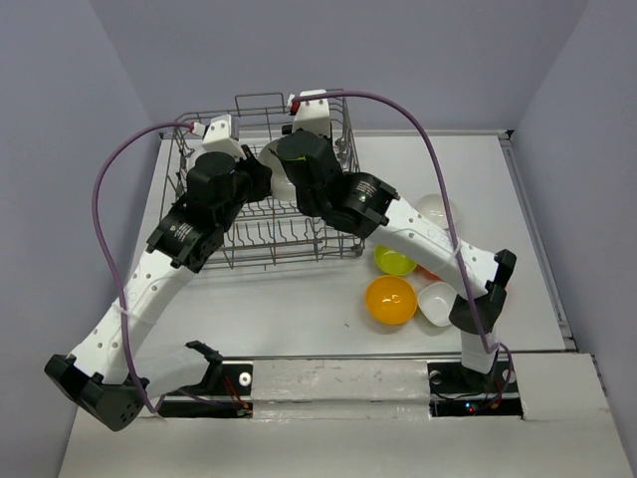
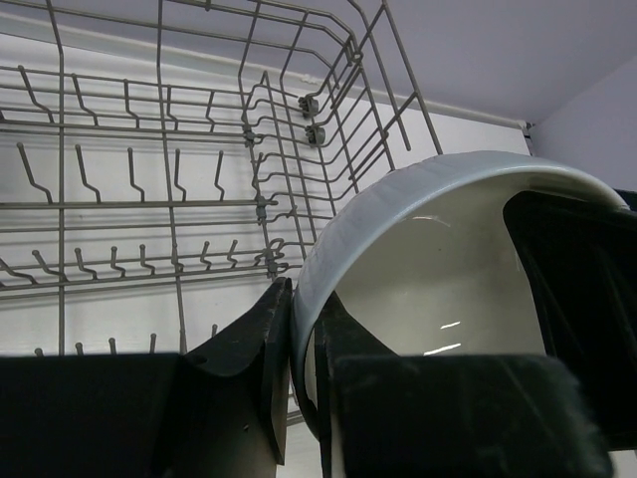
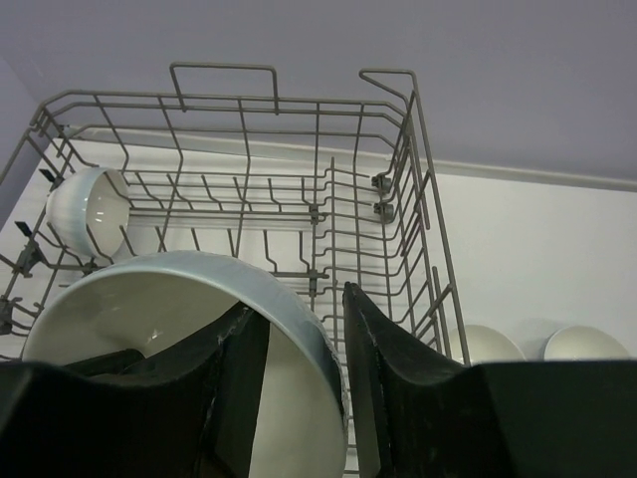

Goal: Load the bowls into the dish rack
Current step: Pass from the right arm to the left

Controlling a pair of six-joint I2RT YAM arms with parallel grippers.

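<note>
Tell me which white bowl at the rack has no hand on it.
The smaller white bowl, on edge by the dish rack wall; the left hand pinches the bigger bowl.

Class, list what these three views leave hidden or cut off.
Top view: the left arm and right arm cover most of the white bowl at the dish rack, and both grips.
Left wrist: fingers hide its base.
Right wrist: a finger cuts off two white bowls outside the rack.

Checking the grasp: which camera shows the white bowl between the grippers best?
Right wrist: the white bowl shows most of its rim and inside. Left wrist shows only part of it, rim pinched by the left gripper. Top view: only a sliver shows.
</note>
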